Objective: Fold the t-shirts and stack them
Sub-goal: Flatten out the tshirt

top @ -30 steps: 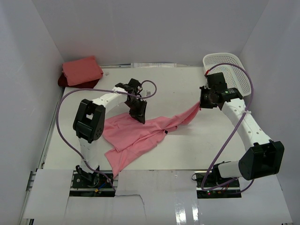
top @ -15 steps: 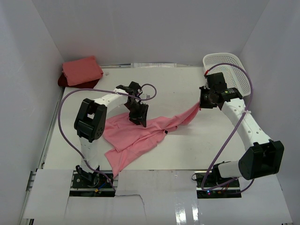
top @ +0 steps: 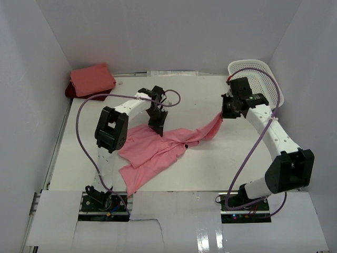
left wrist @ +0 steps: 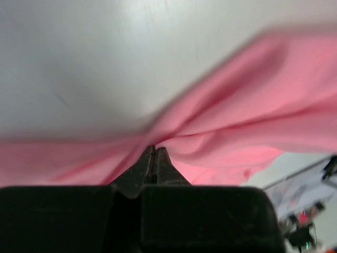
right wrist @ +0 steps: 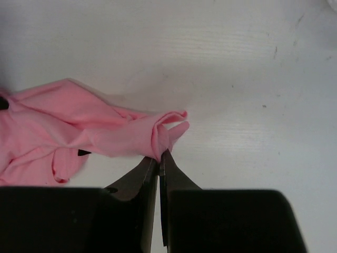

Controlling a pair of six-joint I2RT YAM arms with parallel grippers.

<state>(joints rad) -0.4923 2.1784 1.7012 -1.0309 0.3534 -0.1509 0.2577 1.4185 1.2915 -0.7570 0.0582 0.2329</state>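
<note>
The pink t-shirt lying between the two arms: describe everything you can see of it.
The pink t-shirt is plain soft cloth with no print, unfolded and rumpled. Most of it lies in loose folds on the white table near the left arm, and a narrow twisted strip stretches toward the right arm. The left claw is shut on a pinch of cloth at its far edge. The right claw is shut on the bunched right end, which looks slightly raised off the table.

The white tabletop [top: 210,163] carries a rumpled rose pink t-shirt [top: 152,153] across its middle. In the far left corner lies a dark red t-shirt [top: 69,91] with a folded salmon pink t-shirt [top: 92,79] on top. A white mesh basket [top: 258,71] sits at the far right.
</note>
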